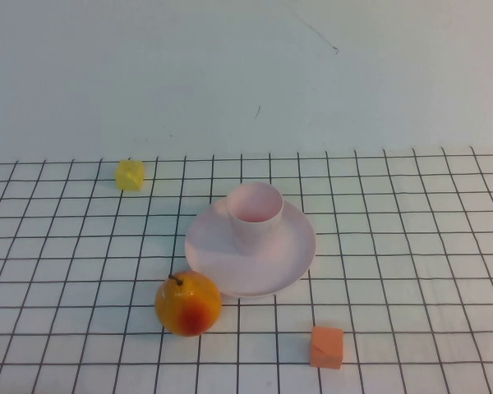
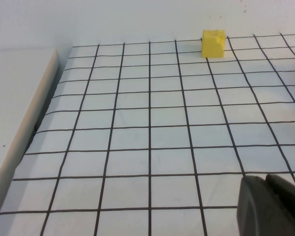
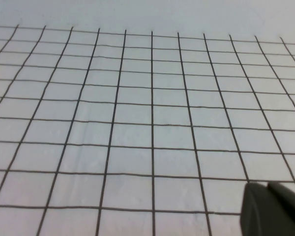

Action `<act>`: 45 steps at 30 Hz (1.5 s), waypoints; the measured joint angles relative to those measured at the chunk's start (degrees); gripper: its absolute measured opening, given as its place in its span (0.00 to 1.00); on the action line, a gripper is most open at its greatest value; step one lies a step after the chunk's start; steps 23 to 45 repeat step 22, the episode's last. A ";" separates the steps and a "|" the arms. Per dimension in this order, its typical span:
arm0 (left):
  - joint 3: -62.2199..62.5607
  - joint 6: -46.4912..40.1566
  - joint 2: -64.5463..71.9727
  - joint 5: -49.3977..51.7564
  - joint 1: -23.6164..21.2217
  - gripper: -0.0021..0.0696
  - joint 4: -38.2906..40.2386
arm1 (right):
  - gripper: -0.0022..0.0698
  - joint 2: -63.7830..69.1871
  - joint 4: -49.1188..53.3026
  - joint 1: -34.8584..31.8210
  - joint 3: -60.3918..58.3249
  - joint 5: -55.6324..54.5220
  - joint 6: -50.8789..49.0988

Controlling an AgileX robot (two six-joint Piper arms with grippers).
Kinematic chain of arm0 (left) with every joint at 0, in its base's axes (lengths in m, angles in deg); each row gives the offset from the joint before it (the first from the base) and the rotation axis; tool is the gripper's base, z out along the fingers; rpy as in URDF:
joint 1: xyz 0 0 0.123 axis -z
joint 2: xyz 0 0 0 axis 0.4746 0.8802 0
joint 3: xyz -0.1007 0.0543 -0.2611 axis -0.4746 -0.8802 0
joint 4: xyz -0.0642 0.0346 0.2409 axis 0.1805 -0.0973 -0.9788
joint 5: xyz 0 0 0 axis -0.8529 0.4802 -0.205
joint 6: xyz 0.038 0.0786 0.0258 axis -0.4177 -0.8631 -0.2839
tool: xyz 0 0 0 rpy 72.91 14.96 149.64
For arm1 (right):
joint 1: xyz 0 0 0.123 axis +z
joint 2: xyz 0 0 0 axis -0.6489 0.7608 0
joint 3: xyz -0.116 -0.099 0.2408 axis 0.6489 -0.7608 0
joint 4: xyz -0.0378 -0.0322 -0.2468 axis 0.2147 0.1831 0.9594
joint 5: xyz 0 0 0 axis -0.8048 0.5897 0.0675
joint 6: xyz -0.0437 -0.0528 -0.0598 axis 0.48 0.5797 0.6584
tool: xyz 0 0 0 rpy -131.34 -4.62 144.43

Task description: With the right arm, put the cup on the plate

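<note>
The pale pink cup point(image 1: 255, 215) stands upright on the far part of the round pale pink plate point(image 1: 273, 264) in the middle of the gridded table. Neither arm shows in the high view. My left gripper point(image 2: 266, 178) shows only in the left wrist view, its fingers pressed together, empty, above bare grid cloth. My right gripper point(image 3: 268, 186) shows only in the right wrist view, fingers pressed together, empty, above bare grid cloth. The cup and plate do not show in either wrist view.
An orange-yellow fruit point(image 1: 188, 303) sits just in front-left of the plate. A yellow cube point(image 1: 130, 174) lies at the back left, also in the left wrist view point(image 2: 213, 43). An orange block point(image 1: 326, 346) lies near the front edge. A raised table border point(image 2: 19, 142) runs along the left.
</note>
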 joint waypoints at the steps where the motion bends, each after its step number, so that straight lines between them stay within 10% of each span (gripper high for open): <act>1: 0.00 0.00 0.00 0.00 0.00 0.03 0.00 | 0.03 0.00 0.15 0.00 0.00 0.00 -0.88; 45: 0.00 0.00 0.00 0.00 0.00 0.02 0.00 | 0.03 0.00 2.93 0.00 0.00 0.16 -6.28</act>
